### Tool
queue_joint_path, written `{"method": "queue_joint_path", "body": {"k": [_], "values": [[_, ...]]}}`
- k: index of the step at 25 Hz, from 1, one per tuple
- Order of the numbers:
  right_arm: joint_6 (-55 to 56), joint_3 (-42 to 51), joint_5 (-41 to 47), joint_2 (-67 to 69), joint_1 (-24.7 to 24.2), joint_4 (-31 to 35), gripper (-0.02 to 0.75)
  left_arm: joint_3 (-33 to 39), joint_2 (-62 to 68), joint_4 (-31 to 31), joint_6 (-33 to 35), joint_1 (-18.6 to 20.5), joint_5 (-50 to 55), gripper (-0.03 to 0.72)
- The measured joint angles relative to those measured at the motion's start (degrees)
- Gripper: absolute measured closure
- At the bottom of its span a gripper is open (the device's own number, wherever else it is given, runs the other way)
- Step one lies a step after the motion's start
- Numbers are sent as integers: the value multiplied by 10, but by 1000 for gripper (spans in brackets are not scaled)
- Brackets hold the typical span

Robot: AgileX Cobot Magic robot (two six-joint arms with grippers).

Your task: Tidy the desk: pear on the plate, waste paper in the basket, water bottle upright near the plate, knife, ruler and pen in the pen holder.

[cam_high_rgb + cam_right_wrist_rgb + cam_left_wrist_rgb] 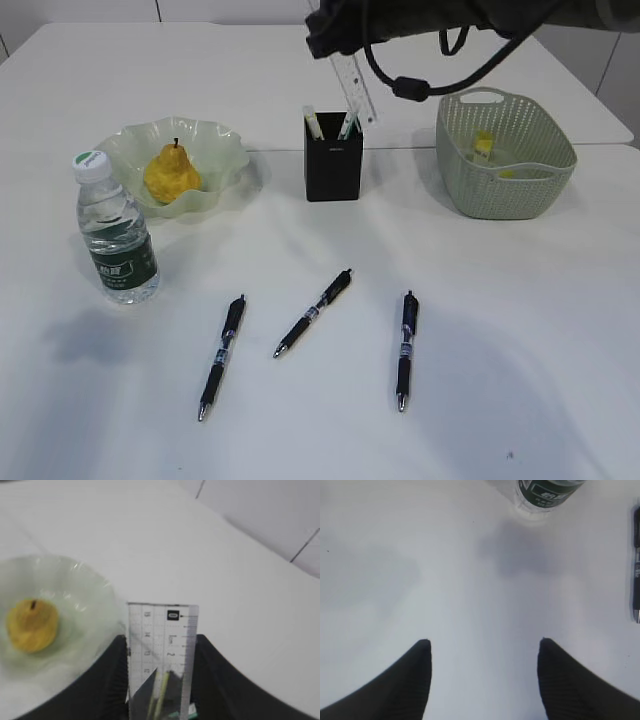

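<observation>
Holding a clear ruler upright over the black pen holder, with the right gripper clamped on its long narrow edges and the lower end reaching down toward the cup's mouth. To do it well: keep the ruler near vertical, line it up with the free space beside the sticks already standing in the cup (two pale ones show at the rim, their kind not clear), lower until the tip is well inside, and only then let go, so nothing tips out or knocks the cup. Left gripper spread apart and empty, low over bare desk, with the water bottle just ahead. Counted: one pear, lying on the one wavy green plate; one bottle, upright near that plate; one basket to the right, holding something yellowish (too small to name); one pen holder; one ruler; three pens loose on the desk in front, none touching another. No knife clearly made out.
</observation>
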Motion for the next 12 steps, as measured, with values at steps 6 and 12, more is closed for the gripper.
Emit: {"method": "queue_joint_path", "body": {"k": [6, 12], "values": [[0, 0, -113, 23, -1, 88, 454, 0, 0, 0, 0, 0, 0, 222], [0, -4, -127, 59, -1, 117, 454, 0, 0, 0, 0, 0, -10, 222]]}}
